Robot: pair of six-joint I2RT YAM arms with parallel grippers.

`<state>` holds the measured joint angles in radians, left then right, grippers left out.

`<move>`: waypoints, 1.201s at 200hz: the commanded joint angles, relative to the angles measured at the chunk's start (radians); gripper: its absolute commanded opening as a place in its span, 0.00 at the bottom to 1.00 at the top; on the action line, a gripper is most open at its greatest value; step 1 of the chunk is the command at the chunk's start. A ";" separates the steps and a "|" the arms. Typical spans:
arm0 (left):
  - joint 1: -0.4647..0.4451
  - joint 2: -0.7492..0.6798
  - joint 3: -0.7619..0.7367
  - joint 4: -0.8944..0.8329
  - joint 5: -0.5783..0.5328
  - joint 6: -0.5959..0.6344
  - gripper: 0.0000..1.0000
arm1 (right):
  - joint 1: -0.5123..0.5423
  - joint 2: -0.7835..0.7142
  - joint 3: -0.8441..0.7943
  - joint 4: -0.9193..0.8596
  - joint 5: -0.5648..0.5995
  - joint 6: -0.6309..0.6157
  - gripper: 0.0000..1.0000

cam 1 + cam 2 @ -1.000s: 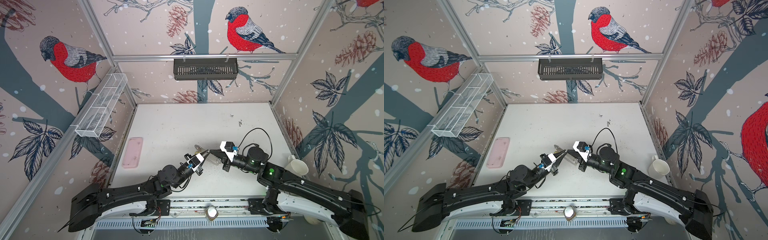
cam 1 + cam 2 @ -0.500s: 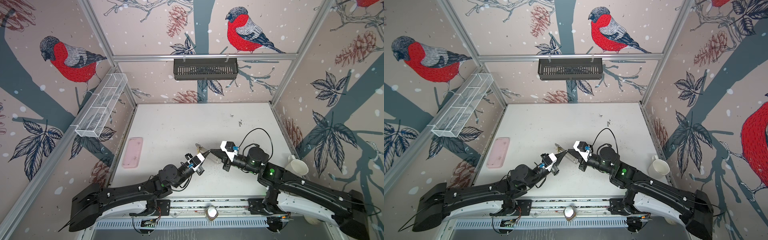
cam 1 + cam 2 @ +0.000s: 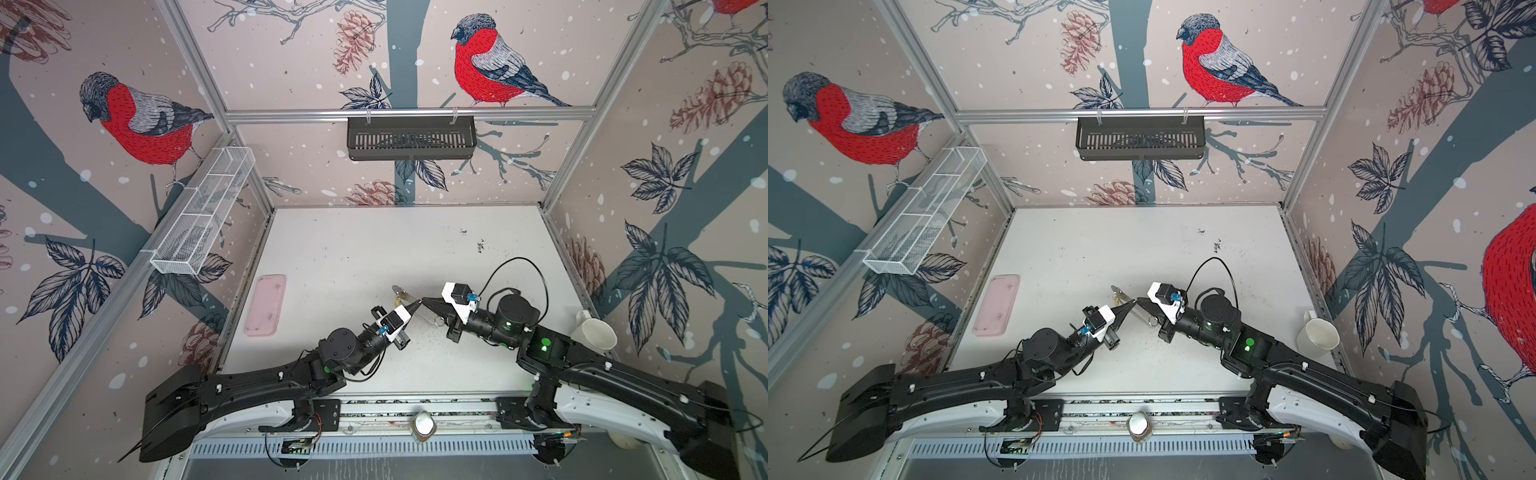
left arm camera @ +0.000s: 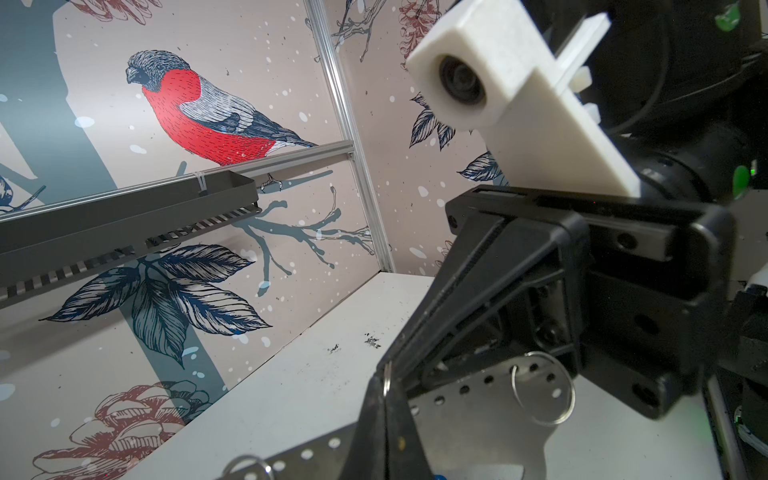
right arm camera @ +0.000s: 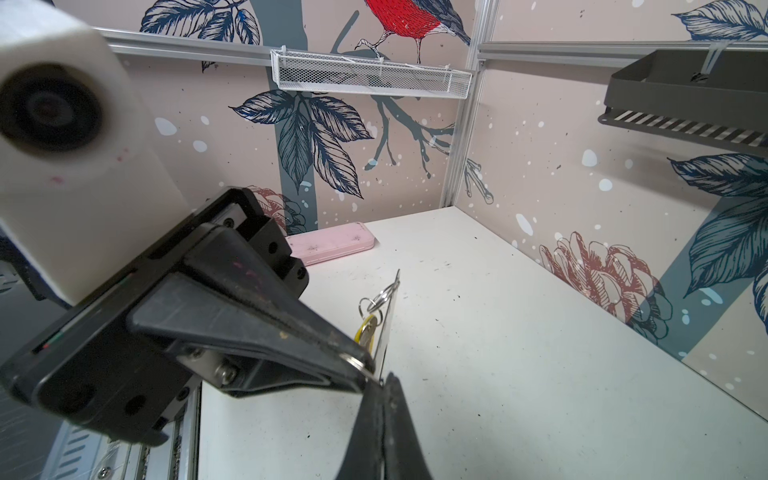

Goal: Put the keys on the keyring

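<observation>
Both top views, centre: left pincer [image 3: 417, 306] and right pincer [image 3: 425, 300] tip to tip, both pinched shut on the keyring [image 3: 401, 293]. Right wrist view: it stands edge-on, yellow key [image 5: 365, 334] hanging beside. Left wrist view: its holes face-on.

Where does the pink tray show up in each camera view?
Both top views: pink tray on the left side of the table.
Left wrist: not in it.
Right wrist: pink tray on the table below the white mesh basket.
Shared landmark: the black slotted basket, in all four.
</observation>
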<state>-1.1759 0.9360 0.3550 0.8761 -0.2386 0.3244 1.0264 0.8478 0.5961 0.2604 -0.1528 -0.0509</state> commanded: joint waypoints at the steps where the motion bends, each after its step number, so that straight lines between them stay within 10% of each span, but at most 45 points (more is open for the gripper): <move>1: 0.005 -0.019 -0.022 -0.001 -0.039 0.016 0.00 | 0.011 -0.006 0.002 0.046 -0.105 0.003 0.00; 240: 0.005 0.088 0.004 0.141 -0.236 0.038 0.07 | 0.038 0.008 0.014 0.031 -0.026 -0.005 0.00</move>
<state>-1.1759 1.0248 0.3538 1.0039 -0.3862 0.3477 1.0550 0.8509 0.5987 0.2581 -0.0963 -0.0528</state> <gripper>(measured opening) 0.096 0.048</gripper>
